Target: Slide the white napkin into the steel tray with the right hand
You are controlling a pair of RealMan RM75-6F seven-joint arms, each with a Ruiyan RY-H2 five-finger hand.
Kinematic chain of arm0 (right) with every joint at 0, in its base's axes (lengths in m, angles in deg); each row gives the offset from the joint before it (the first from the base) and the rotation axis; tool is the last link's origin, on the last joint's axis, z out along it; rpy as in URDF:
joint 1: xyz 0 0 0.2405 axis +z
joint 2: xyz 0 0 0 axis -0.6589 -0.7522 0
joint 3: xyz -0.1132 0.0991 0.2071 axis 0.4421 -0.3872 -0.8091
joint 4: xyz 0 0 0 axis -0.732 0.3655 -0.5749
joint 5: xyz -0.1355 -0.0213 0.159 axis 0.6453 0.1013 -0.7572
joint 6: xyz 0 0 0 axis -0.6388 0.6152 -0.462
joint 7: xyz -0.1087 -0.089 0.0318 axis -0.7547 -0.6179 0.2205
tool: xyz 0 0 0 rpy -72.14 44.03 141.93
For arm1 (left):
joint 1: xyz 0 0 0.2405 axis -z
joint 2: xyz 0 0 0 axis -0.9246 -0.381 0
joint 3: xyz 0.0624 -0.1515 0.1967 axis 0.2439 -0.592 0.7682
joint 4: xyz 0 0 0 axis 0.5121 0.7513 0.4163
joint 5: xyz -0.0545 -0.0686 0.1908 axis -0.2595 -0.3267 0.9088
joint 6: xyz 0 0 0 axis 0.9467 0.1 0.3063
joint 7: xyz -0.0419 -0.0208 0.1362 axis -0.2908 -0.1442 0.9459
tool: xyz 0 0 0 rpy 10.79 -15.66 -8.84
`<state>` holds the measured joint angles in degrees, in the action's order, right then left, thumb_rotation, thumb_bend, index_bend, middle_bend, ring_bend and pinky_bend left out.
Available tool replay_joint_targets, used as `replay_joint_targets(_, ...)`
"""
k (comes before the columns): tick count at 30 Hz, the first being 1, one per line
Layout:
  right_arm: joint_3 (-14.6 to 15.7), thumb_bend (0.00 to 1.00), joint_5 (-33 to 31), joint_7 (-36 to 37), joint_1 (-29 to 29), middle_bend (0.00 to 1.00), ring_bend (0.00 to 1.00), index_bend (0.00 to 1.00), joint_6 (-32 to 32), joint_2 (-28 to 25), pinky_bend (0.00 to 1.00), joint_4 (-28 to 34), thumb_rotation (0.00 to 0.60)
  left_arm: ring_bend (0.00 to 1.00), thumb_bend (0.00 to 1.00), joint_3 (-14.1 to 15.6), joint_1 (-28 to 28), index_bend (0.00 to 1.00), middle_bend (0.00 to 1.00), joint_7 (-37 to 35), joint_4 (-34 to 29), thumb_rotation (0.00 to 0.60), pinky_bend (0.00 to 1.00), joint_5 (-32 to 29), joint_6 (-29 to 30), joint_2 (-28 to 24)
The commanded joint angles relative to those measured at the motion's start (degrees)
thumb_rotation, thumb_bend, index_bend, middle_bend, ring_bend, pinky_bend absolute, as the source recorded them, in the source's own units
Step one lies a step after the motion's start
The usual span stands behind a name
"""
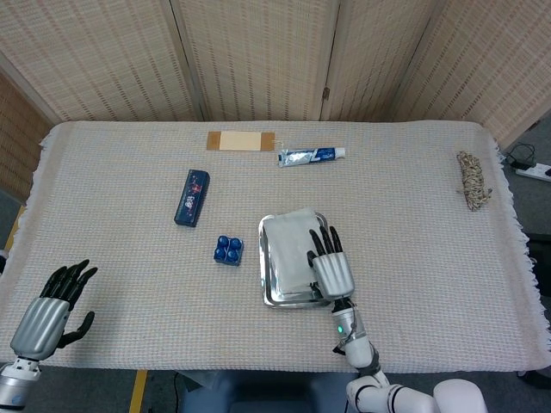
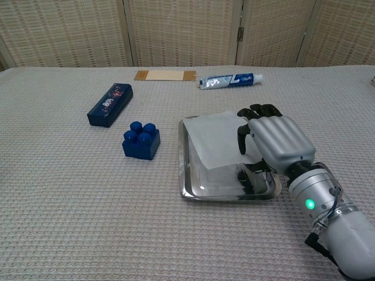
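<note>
At the far left of the head view, the left hand (image 1: 47,314) hangs near the table's front corner, a silver metal palm with black fingers spread apart and nothing in them. To its right lies a long dark-blue case (image 1: 192,197) with a small printed pattern on its lid, and nearer the front a glossy blue toy brick (image 2: 141,140) with round studs on top. Along the back edge rests a flat tan card strip (image 1: 241,140) with darker ends, and just beside it a blue-and-white toothpaste tube (image 2: 229,80) lying on its side. The steel tray (image 2: 193,186) is a shallow rectangle with rounded corners and a mirror-bright rim. The white napkin (image 2: 216,137), thin and slightly translucent, lies inside it, covering the back portion with its far corner over the tray's back rim. Far right sits a rough bundle of pale twine (image 1: 472,180). Everything rests on a beige waffle-weave cloth (image 1: 129,258) with fringed ends, covering the table in front of woven rattan screen panels (image 1: 258,52). The right hand (image 2: 274,141), the same ribbed silver shell with black fingers, sits over the tray's right side with its fingers curved down onto the napkin's right edge; whether it pinches the sheet or only presses on it cannot be told.
</note>
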<state>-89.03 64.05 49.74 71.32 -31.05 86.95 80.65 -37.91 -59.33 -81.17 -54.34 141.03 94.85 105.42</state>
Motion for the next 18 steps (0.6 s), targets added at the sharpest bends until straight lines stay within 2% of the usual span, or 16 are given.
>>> replay_joint_targets(1,0.0,0.47,-0.7,-2.3,-0.2,0.07,0.00,0.47,0.6,0.2,0.00,2.3,0.600,0.00,0.52,0.0,0.0,0.01,0.00,-1.2,0.5,0.600,0.00,0.8,0.7,-0.1)
replay_joint_targets(7,-0.1,0.47,-2.1,-5.8,-0.8,0.01,0.00,0.30,1.7,-1.5,0.00,8.1,0.600,0.00,0.52,0.1,0.0,0.02,0.00,-2.8,0.8,0.600,0.00,1.3,1.4,-0.4)
replay_joint_targets(10,0.1,0.47,-3.2,-7.8,-1.1,0.00,0.00,0.12,3.2,-2.9,0.00,11.3,0.600,0.00,0.52,0.3,-0.1,0.02,0.00,-2.8,0.7,0.600,0.00,1.8,1.7,-0.4)
replay_joint_targets(12,0.3,0.47,-4.0,-9.0,-1.4,0.00,0.00,0.05,4.1,-4.0,0.00,13.7,0.600,0.00,0.52,0.3,-0.1,0.02,0.00,-2.8,0.7,0.600,0.00,1.9,1.9,-0.4)
replay_joint_targets(18,0.5,0.47,-5.7,-12.2,-1.4,0.00,0.00,0.00,5.7,-6.0,0.00,17.7,0.600,0.00,0.52,0.1,0.0,0.03,0.00,-3.9,1.3,0.600,0.00,2.7,2.8,-0.2)
